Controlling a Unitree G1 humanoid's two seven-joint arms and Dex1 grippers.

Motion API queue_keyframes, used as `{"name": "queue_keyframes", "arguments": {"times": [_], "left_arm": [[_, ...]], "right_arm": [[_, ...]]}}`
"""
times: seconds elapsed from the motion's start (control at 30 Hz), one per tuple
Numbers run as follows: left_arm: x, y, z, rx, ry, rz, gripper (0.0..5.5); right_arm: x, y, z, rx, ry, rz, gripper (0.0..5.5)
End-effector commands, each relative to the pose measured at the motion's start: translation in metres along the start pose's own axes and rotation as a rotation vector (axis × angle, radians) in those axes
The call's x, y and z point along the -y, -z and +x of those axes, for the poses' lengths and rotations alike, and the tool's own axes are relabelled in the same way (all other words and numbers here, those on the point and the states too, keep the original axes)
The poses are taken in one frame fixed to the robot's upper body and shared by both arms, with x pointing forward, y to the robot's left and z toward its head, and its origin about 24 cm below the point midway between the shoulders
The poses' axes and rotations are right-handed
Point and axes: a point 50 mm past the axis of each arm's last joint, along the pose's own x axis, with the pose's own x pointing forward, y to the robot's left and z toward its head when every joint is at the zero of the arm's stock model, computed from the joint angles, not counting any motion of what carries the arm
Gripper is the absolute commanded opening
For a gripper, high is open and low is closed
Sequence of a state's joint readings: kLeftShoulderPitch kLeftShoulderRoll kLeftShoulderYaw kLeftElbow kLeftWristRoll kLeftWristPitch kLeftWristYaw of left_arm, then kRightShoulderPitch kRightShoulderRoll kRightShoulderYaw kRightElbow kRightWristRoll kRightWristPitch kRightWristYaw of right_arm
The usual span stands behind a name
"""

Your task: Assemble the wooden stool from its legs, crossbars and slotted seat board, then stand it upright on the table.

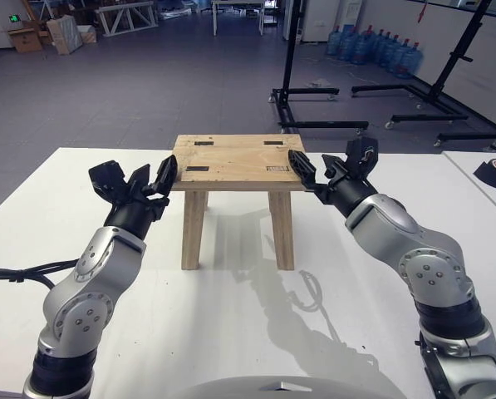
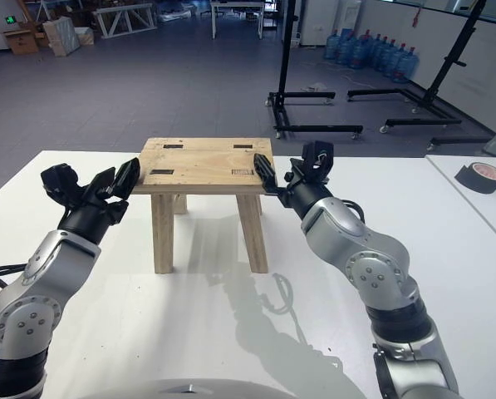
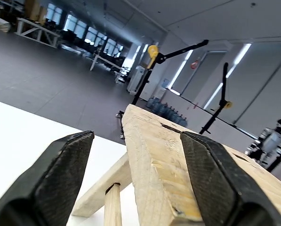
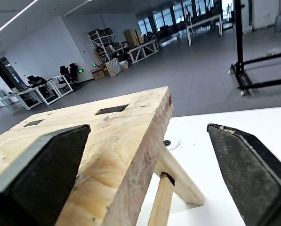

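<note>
A black cable (image 1: 19,273) loops out from the left arm and back to it. The left gripper (image 1: 154,174) is spread wide at the left end of the seat board (image 1: 231,154), one finger (image 3: 215,183) above the top face and the other off to the side. Whether any pad touches the wood cannot be told. The stool (image 1: 231,170) stands upright near the middle of the table's far edge. Its two front legs (image 1: 193,229) are plain, while the rear ones are mostly hidden behind them. A crossbar (image 4: 161,200) shows only in part under the seat. The right gripper (image 1: 314,170) is likewise released, straddling the board's right end. Black stands (image 1: 314,91) and water bottles (image 1: 372,46) are on the floor beyond. A tape roll (image 2: 484,176) lies on the neighbouring table to the right.
</note>
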State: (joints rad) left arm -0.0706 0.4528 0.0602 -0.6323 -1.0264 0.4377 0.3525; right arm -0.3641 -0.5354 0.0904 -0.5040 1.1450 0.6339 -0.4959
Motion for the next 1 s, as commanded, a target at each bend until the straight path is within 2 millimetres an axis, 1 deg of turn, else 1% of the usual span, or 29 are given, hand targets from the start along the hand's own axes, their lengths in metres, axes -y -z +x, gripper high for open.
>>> {"name": "queue_keyframes", "arguments": {"times": [0.03,0.1,0.13,0.2,0.27,0.3,0.37,0.4,0.47,0.53,0.6,0.63,0.67,0.7,0.83,0.9,1.0], "left_arm": [[-0.006,-0.008,0.001,0.027,0.033,0.156,3.33],[-0.008,-0.016,0.001,0.072,0.042,0.243,3.33],[-0.008,-0.017,0.001,0.079,0.065,0.273,3.33],[-0.002,-0.021,0.001,0.106,0.156,0.319,3.33],[0.003,-0.029,0.0,0.156,0.222,0.387,3.33],[0.001,-0.031,0.0,0.179,0.225,0.484,3.33],[-0.001,-0.027,-0.002,0.227,0.23,0.726,3.33],[0.001,-0.022,-0.005,0.243,0.247,0.785,3.33],[0.002,-0.015,-0.007,0.272,0.241,0.733,3.33],[-0.009,-0.014,-0.004,0.291,0.176,0.621,3.33],[-0.041,-0.017,0.002,0.295,0.013,0.53,3.33],[-0.056,-0.017,0.005,0.281,-0.059,0.529,3.33],[-0.068,-0.015,0.007,0.265,-0.11,0.524,3.33],[-0.074,-0.011,0.009,0.239,-0.119,0.542,3.33],[-0.084,0.014,0.017,0.14,-0.109,0.628,3.33],[-0.086,0.027,0.022,0.109,-0.097,0.639,3.33],[-0.092,0.037,0.027,0.1,-0.094,0.636,3.33]], "right_arm": [[0.002,-0.003,0.0,0.054,-0.014,-0.014,4.51],[0.008,-0.02,0.001,0.185,-0.013,0.047,4.51],[0.018,-0.026,0.0,0.235,-0.003,0.092,4.51],[0.034,-0.029,-0.003,0.288,-0.012,0.139,4.51],[0.04,-0.029,-0.007,0.322,-0.061,0.099,4.51],[0.04,-0.029,-0.009,0.338,-0.082,0.069,4.51],[0.029,-0.026,-0.012,0.371,-0.149,-0.094,4.51],[0.021,-0.022,-0.015,0.39,-0.186,-0.157,4.51],[0.012,-0.012,-0.018,0.426,-0.195,-0.194,4.51],[0.023,-0.004,-0.015,0.454,-0.052,-0.232,4.51],[0.042,0.009,-0.007,0.433,0.124,-0.336,4.51],[0.048,0.017,-0.003,0.421,0.17,-0.372,4.51],[0.053,0.023,-0.001,0.41,0.208,-0.393,4.51],[0.056,0.029,0.0,0.406,0.233,-0.403,4.51],[0.06,0.042,0.002,0.405,0.258,-0.429,4.51],[0.063,0.049,0.0,0.394,0.269,-0.445,4.51],[0.063,0.061,-0.003,0.367,0.271,-0.432,4.51]]}}
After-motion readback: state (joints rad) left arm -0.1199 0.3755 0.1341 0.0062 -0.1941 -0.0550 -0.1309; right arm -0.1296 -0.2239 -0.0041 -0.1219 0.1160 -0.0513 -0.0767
